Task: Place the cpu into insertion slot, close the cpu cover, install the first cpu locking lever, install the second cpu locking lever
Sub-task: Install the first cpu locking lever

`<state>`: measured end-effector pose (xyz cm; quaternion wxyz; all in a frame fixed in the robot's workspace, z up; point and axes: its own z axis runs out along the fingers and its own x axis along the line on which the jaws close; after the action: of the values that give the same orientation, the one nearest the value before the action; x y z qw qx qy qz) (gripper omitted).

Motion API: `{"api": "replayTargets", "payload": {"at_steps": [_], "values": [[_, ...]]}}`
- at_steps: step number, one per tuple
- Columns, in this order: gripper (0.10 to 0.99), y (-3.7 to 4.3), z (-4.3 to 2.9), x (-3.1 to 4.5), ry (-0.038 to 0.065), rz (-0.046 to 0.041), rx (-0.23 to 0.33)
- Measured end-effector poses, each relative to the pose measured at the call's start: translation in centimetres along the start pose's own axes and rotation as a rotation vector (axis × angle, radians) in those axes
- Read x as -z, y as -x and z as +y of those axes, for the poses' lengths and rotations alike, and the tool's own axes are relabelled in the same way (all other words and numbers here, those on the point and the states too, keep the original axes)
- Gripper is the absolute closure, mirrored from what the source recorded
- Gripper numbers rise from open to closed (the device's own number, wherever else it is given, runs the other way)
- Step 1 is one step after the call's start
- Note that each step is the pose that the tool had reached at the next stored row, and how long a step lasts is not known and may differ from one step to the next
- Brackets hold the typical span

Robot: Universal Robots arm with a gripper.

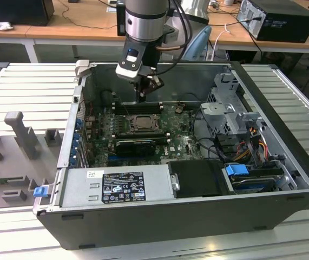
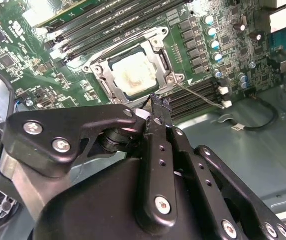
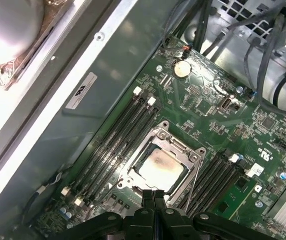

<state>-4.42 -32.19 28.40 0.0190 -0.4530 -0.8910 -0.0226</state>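
Observation:
The cpu (image 3: 160, 167) lies in the insertion slot (image 1: 142, 123) on the green board, its dull metal top (image 2: 135, 75) showing. The silver cpu cover (image 3: 183, 150) lies flat around it, and the chip shows through the window of the cover (image 2: 158, 47). A thin wire locking lever (image 2: 201, 95) runs out from the socket's corner, and wire levers (image 3: 192, 186) lie along one side. My gripper (image 1: 142, 96) hangs just above the board at the socket's far edge in the exterior view. Its black fingertips (image 3: 154, 197) are pressed together with nothing between them, close over the socket's edge (image 2: 159, 103).
Black memory slots (image 3: 117, 145) flank the socket on both sides. A black card (image 1: 135, 145) stands in front of it. Drive cages and cable bundles (image 1: 235, 116) fill the exterior view's right. The power supply (image 1: 119, 184) sits along the case's near wall.

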Motion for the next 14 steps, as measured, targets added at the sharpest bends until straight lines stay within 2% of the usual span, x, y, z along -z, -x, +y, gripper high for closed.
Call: {"api": "replayTargets", "payload": {"at_steps": [6,14], "values": [[0.980,0.00,0.00,-0.01,-0.002,0.0010,0.044],[0.980,0.00,-0.01,0.00,-0.008,0.0028,0.149]]}}
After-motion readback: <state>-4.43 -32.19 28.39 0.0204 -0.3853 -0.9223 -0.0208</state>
